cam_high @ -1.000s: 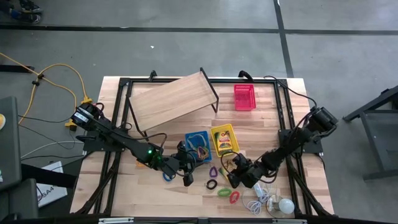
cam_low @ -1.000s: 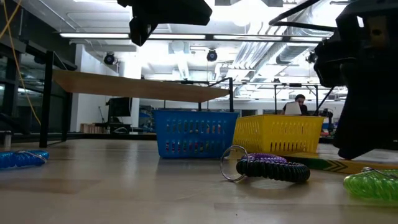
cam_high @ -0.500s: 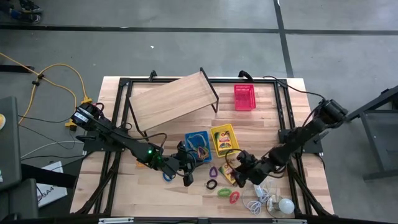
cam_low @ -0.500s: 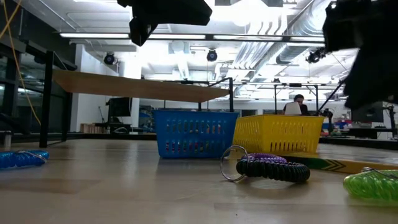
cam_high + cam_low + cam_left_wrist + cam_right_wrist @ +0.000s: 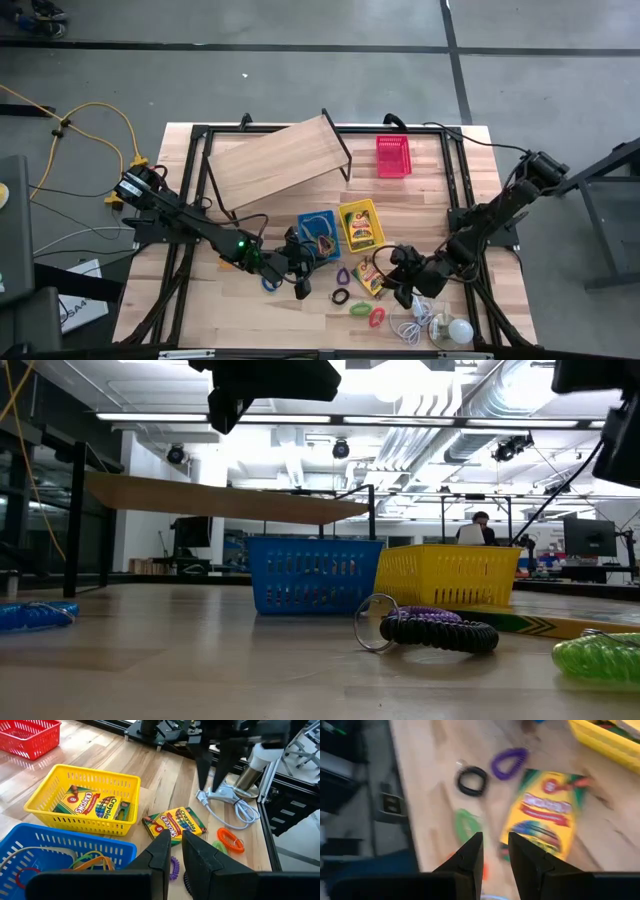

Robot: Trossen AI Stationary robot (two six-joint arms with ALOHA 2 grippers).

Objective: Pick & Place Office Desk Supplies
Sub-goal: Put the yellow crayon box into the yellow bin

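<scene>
A bright workshop with ceiling pipes and lights is showing beyond our wooden worktop (image 5: pixel 430 170). We are holding our right gripper (image 5: pixel 403 293) above the front-right part of the worktop, fingers (image 5: pixel 470 857) drawn nearly together and grasping nothing. The loose crayon box (image 5: pixel 369 276) is lying flat just beside those fingers, toward the middle; its label is reading "Crayola". Purple (image 5: pixel 509 763), black (image 5: pixel 472 780) and green loops (image 5: pixel 466 823) are lying near it, toward the front edge. The yellow basket (image 5: pixel 360 224), holding another Crayola box, is sitting beside the blue basket (image 5: pixel 319 232); the red basket (image 5: pixel 393 156) is sitting near the rear edge. Our left gripper (image 5: pixel 300 290) is waiting near the blue basket with fingers (image 5: pixel 161 851) clenched, empty.
</scene>
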